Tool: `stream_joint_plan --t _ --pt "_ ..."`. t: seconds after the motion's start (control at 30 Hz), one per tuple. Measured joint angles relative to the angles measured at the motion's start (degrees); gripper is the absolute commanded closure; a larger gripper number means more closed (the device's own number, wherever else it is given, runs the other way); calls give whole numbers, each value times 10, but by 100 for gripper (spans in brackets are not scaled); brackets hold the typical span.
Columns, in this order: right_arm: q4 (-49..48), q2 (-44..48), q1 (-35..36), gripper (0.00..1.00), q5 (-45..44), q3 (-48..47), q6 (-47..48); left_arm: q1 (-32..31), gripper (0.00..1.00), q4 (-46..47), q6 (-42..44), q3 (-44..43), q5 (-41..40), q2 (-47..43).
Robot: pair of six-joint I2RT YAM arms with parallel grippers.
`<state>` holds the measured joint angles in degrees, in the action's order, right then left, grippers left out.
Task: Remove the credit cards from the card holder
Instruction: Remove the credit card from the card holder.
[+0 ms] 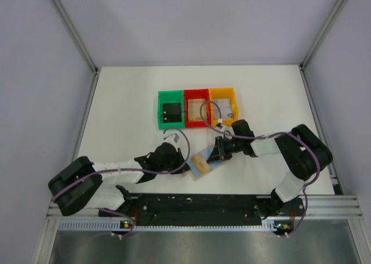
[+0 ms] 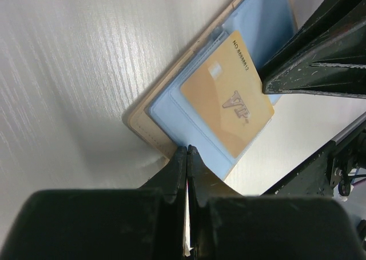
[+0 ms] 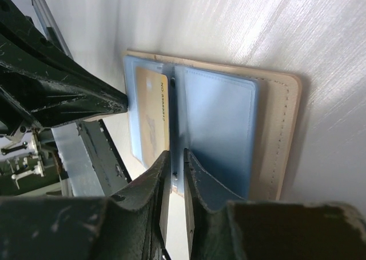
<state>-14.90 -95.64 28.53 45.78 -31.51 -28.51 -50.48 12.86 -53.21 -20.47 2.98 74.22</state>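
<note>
The card holder (image 1: 202,166) lies open near the table's front edge, tan outside with two light blue panels. A gold VIP card (image 2: 229,103) sits in one panel's pocket; it also shows in the right wrist view (image 3: 152,114). My left gripper (image 2: 187,152) is shut, holding nothing, its tips at the holder's (image 2: 171,108) near corner edge. My right gripper (image 3: 177,157) comes in from the opposite side, its jaws closed to a narrow gap on the holder's (image 3: 220,123) edge at the middle fold. In the top view the left gripper (image 1: 185,169) and right gripper (image 1: 218,155) flank the holder.
Three small bins stand in a row behind: green (image 1: 171,109) with a dark card, red (image 1: 196,108) and orange (image 1: 224,105), each holding a card. The black arm mounting rail (image 1: 197,206) runs along the near edge. Grey walls enclose the table.
</note>
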Motion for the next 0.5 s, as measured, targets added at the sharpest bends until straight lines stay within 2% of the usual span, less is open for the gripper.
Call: stream_joint_plan --t 0.13,0.3,0.33,0.5 --pt "0 0 0 83 5 0 0 0 84 -16 2 0 1 -18" --pt "-1 0 0 82 7 0 0 0 82 -19 -1 0 -1 -58" --pt "-1 0 0 82 7 0 -1 0 79 -19 -2 -2 -5 -61" --pt "-2 0 -1 82 9 0 -2 3 79 -25 2 -26 -31 -49"
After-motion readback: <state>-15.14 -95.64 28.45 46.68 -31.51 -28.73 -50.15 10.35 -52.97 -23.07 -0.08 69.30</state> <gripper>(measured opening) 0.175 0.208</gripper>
